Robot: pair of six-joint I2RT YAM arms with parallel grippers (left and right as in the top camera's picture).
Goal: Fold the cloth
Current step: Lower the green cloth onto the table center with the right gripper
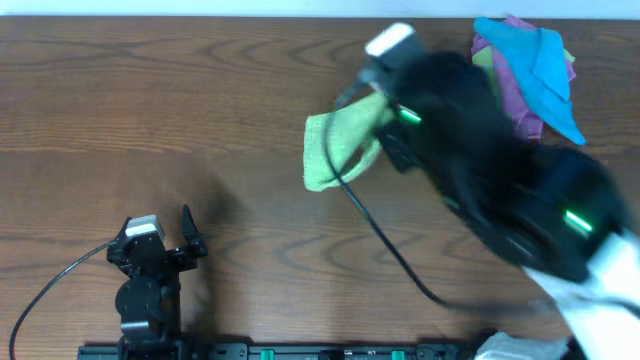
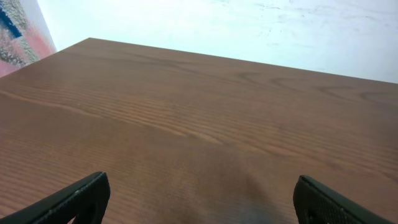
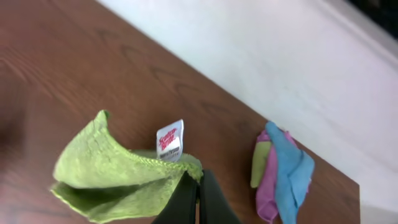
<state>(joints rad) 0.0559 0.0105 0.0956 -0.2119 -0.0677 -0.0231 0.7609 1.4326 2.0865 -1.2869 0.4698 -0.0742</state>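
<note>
Your right end effector (image 3: 198, 182) squeezes the green cloth (image 3: 106, 169) by its white tag (image 3: 170, 140), and your left end effector (image 2: 199, 186) sits wide apart at the near left.

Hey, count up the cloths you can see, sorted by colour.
Green: 2, the lone green cloth and a green cloth in the pile
Blue: 1, the blue cloth
Purple: 1, the purple cloth
Total: 4 cloths in view
</note>
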